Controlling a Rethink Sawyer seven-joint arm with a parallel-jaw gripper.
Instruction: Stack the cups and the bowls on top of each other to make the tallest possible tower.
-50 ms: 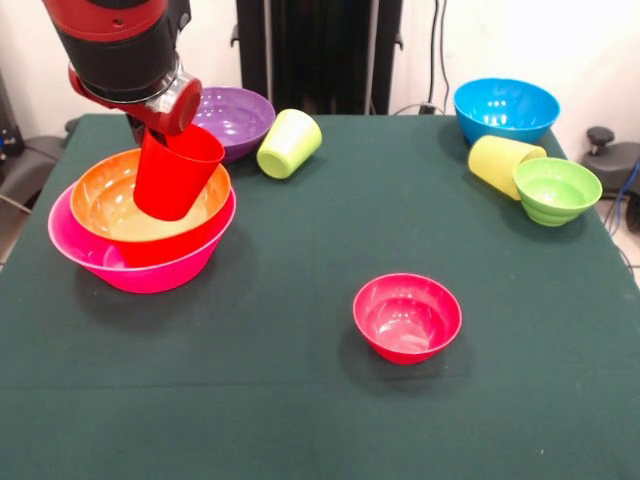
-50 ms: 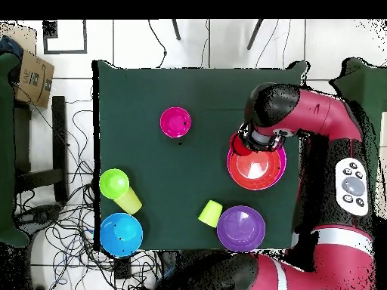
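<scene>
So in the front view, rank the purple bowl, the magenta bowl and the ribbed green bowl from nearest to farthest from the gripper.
The gripper is at the upper left, with the red cup under it, over the stacked bowls.
1. Purple bowl: just right of the gripper, at the far edge.
2. Magenta bowl: centre of the table, toward the camera.
3. Ribbed green bowl: far right side.

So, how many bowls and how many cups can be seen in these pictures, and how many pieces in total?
Bowls: 6 - pink bowl, orange bowl, purple bowl, blue bowl, green bowl, magenta bowl.
Cups: 3 - red cup, lime green cup, pale yellow cup.
Total: 9.
</scene>
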